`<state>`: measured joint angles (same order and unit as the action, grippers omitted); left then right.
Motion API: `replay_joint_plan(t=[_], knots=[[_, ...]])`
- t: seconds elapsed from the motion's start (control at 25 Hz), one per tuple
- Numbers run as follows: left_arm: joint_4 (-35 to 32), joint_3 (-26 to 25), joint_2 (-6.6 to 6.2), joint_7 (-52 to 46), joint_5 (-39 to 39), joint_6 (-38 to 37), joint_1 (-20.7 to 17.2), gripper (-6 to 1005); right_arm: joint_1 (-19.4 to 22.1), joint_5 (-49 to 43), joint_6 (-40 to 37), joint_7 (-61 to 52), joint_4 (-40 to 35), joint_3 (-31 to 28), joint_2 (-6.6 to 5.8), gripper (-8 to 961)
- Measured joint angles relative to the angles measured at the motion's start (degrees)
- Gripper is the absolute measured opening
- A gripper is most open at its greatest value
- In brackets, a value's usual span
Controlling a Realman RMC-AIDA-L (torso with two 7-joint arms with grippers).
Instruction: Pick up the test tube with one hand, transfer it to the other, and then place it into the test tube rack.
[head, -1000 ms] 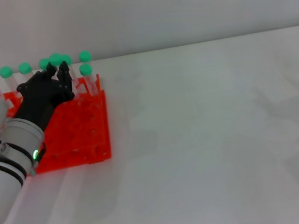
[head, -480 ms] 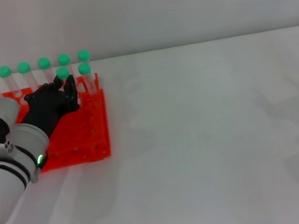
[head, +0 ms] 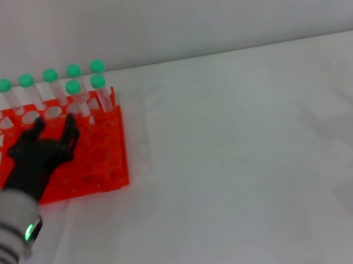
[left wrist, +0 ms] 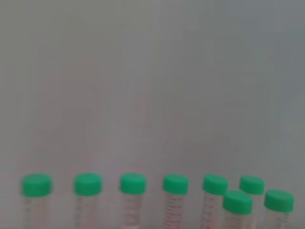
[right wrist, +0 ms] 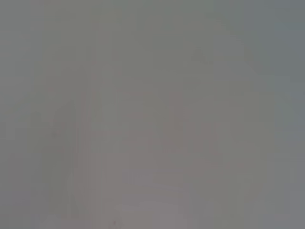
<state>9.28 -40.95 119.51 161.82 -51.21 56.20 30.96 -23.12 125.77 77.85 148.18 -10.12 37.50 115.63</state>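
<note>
The left end effector (head: pixel 53 130) is black and multi-jointed, on a silver-grey wrist with black bands and a small green light.

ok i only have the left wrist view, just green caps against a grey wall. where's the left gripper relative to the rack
observer: in the head view the left gripper is over the middle of the test tube rack, short of the tubes.
operator: holding anything
observer: no, its fingers are spread apart with nothing between them.
operator: and the two caps sitting nearer to me, where are they
observer: those two tubes stand upright in the rack's second row, at its right end.
operator: right arm
observer: not in the head view at all.
</note>
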Motion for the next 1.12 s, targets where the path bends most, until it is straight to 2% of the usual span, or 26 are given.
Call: replay_joint_plan(t=[0.28,0.4,0.48,0.6,0.68,1.12], knots=[[1.3,-0.1,0.24,-0.4,-5.4,16.8,-14.7,565,0.3,0.0,-1.5,0.0,-0.1,-0.3,-0.16,802],[2.0,0.0,0.34,-0.6,-8.1,23.1,-20.3,800,0.7,0.0,-1.7,0.0,-0.1,-0.4,-0.18,802],[2.5,0.1,0.36,-1.7,-9.0,26.2,-23.1,837,1.1,0.0,-1.9,0.0,-0.1,-0.4,-0.21,802],[2.6,0.3,0.38,-3.9,-9.1,29.1,-25.4,893,1.4,0.0,-2.1,0.0,0.1,-0.4,-0.19,801],[2.6,0.4,0.38,-4.6,-9.0,30.4,-26.0,893,1.5,0.0,-2.2,0.0,0.2,-0.4,-0.17,801],[2.7,2.1,0.34,-6.9,-8.8,29.5,-24.7,893,2.7,0.0,-2.3,0.0,0.6,-2.4,-0.05,802]])
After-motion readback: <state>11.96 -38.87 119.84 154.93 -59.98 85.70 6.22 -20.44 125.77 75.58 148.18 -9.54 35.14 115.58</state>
